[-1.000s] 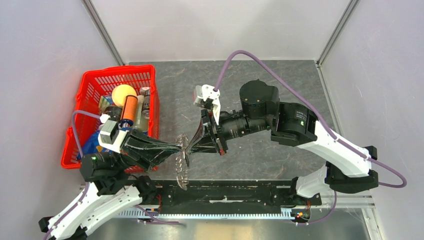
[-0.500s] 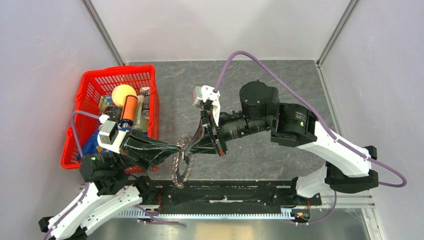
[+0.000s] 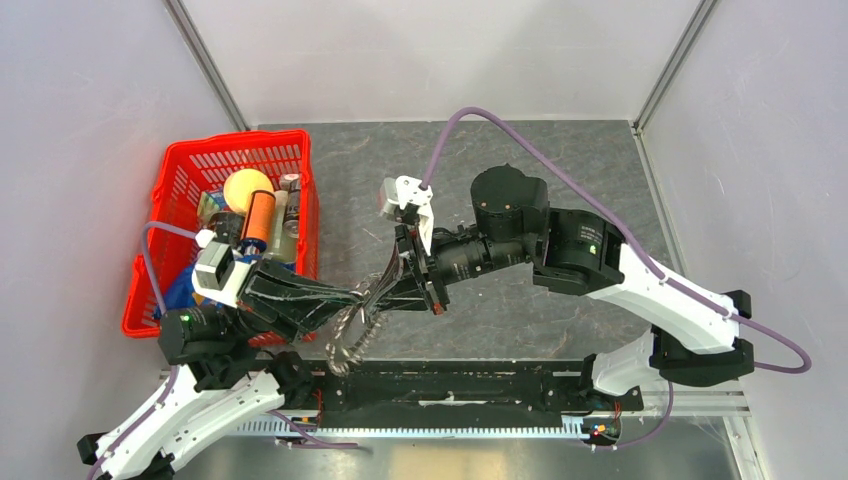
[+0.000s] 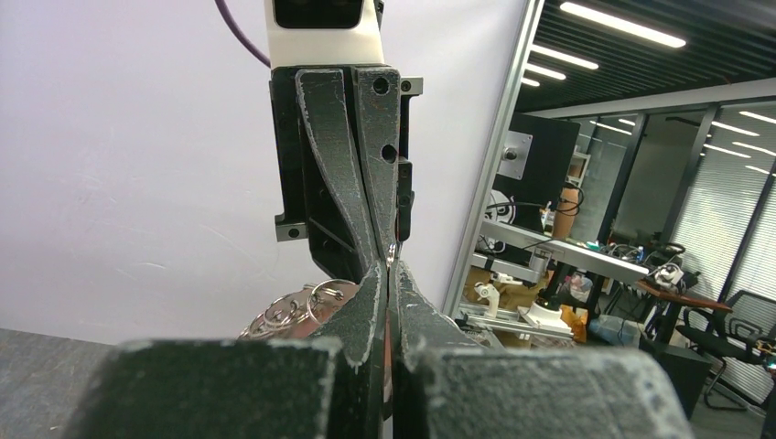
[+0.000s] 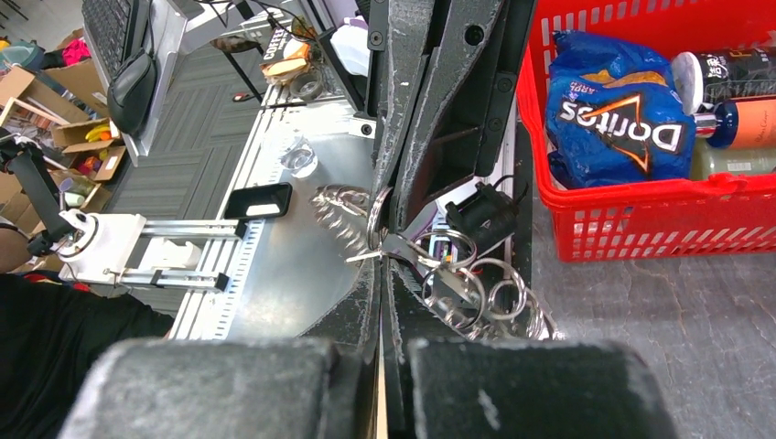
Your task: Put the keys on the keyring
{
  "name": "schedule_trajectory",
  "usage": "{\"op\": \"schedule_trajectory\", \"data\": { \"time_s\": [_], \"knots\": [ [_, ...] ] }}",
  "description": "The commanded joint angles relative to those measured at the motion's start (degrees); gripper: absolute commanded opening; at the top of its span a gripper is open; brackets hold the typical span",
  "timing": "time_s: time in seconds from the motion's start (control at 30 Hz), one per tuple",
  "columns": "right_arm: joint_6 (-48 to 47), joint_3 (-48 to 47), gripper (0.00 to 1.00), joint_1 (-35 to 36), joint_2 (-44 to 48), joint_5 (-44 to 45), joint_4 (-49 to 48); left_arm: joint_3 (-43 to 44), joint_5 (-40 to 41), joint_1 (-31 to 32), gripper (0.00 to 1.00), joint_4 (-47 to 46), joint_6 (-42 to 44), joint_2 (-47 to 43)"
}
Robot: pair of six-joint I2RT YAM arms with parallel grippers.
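Grey metal loops crowd the keyring (image 3: pixel 347 338), which is seen hanging in the air over the near edge of the table (image 3: pixel 560 170), just below the point where the two arms meet tip to tip. It is pinched at its upper rim by the left gripper (image 3: pixel 357 296), whose fingers are fully closed on it. A small silver piece, taken to be the key (image 5: pixel 439 279), is seen in the right wrist view just beside the ring wire. It appears to be nipped by the right gripper (image 3: pixel 379 297), which is likewise closed tight; how much of the key is held cannot be made out.

The step in hand is judged to be the threading of the key onto the ring. It would best be done with the ring held fixed by the left arm, so that the dangling loops are not set swinging. The key's hole should be lined up on the split in the wire before any push is given. Small twists of the right wrist are called for, not force, since a slip at either pinch could let the ring or the key be dropped. A red basket (image 3: pixel 180 200) of groceries stands well apart on the left.
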State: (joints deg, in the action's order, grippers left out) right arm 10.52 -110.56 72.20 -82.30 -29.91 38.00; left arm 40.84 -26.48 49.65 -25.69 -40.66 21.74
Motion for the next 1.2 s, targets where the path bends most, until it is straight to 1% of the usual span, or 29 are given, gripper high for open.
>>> {"op": "schedule_trajectory", "data": {
  "time_s": [0.0,0.17,0.2,0.23,0.27,0.3,0.33,0.43,0.57,0.67,0.8,1.0,1.17],
  "knots": [
    [0.30,0.94,0.00,0.83,-0.15,-2.08,-2.49,0.39,2.58,0.01,0.02,-3.05,-0.38,1.03],
    [0.32,0.96,0.00,0.82,0.71,-0.07,-2.38,0.71,1.88,0.01,0.02,-3.20,-0.52,1.50],
    [0.25,1.03,0.05,0.83,1.02,0.86,-2.09,0.78,1.72,0.01,0.02,-3.30,-0.62,1.59],
    [0.09,1.05,0.12,0.82,1.38,1.93,-1.70,0.80,1.46,0.01,0.02,-3.56,-0.72,1.60],
    [0.10,1.05,0.21,0.83,1.76,2.63,-1.24,0.82,1.31,0.01,0.02,-3.53,-0.81,1.65],
    [-0.10,1.05,0.28,0.79,2.37,3.57,-0.82,0.82,1.25,0.01,0.02,-3.53,-0.82,1.73],
    [-0.15,1.13,0.33,0.78,3.06,4.34,-0.36,0.82,1.31,0.01,0.02,-3.53,-0.82,1.65],
    [-0.88,2.20,0.41,0.81,6.40,8.22,1.04,0.65,1.50,0.01,0.02,-2.65,-0.67,1.69],
    [-1.45,5.23,0.46,0.75,12.11,16.00,3.02,0.40,2.74,0.00,0.02,-0.78,0.37,2.25],
    [-1.02,9.68,0.50,0.74,16.77,21.52,2.98,0.30,3.85,0.01,0.02,-0.25,0.63,3.26],
    [0.31,16.60,0.54,0.74,22.07,28.11,3.32,0.62,7.43,-0.03,0.02,2.60,1.83,5.15],
    [3.03,25.72,0.59,0.75,27.51,37.70,4.80,2.52,13.45,0.01,0.02,10.39,5.98,11.50],
    [6.12,34.57,0.61,0.72,32.40,45.60,4.84,1.99,16.89,0.01,0.02,11.28,7.09,16.44]
  ]
}}
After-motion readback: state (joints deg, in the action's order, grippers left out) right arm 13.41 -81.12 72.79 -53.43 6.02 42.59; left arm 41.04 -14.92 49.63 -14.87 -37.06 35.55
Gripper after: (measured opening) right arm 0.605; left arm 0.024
